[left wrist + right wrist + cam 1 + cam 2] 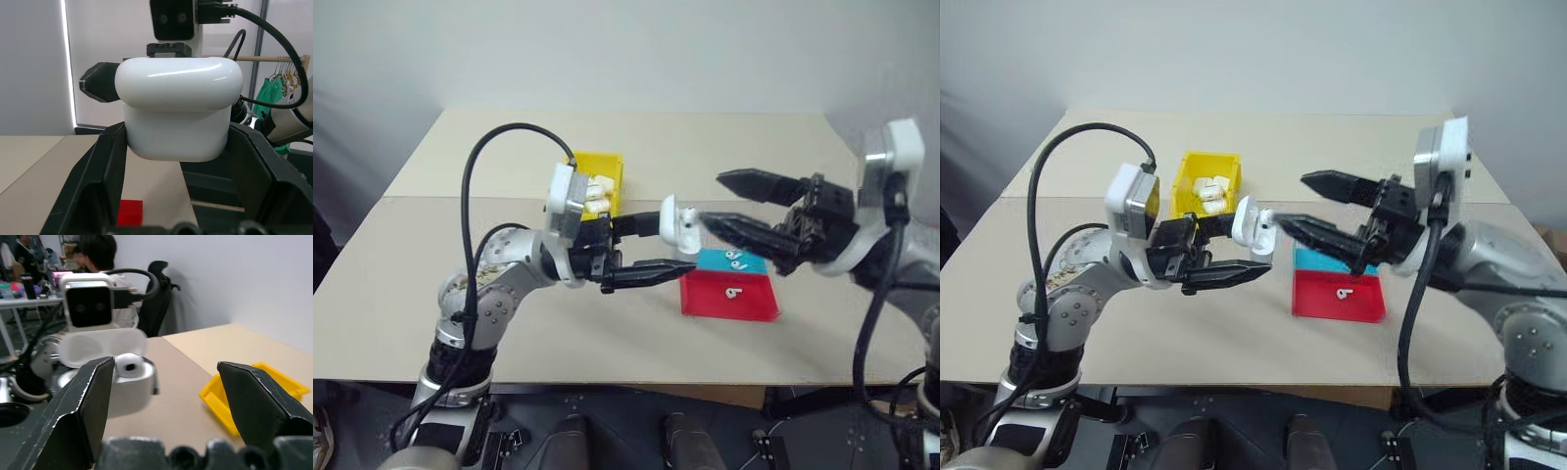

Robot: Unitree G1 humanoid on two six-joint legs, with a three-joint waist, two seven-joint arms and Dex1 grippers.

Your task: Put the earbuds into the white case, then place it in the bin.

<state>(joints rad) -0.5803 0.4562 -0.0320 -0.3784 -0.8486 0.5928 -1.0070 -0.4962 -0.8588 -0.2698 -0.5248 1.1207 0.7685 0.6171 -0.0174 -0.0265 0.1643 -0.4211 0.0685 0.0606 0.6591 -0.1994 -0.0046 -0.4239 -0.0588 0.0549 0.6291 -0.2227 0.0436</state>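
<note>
White case [1253, 225], lid open, is clamped in the left gripper [1234, 250] above the table [1234, 323]. Right gripper [1317, 206] stands spread beside it. One earbud [128, 366] seems seated; another earbud [1344, 292] on the red tray [1317, 305] needs fetching next.

No legible text or labels.

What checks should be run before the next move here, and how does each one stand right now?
1. White case held firmly in the left gripper: ok.
2. Case lid open: ok, right wrist view shows it flipped up.
3. One earbud in the case: ok, though whether fully seated cannot tell.
4. Right gripper open and empty: ok.
5. All earbuds loaded: not ok, earbuds on the tray remain.
6. Yellow bin has room: cannot tell, white items already lie inside.
</note>
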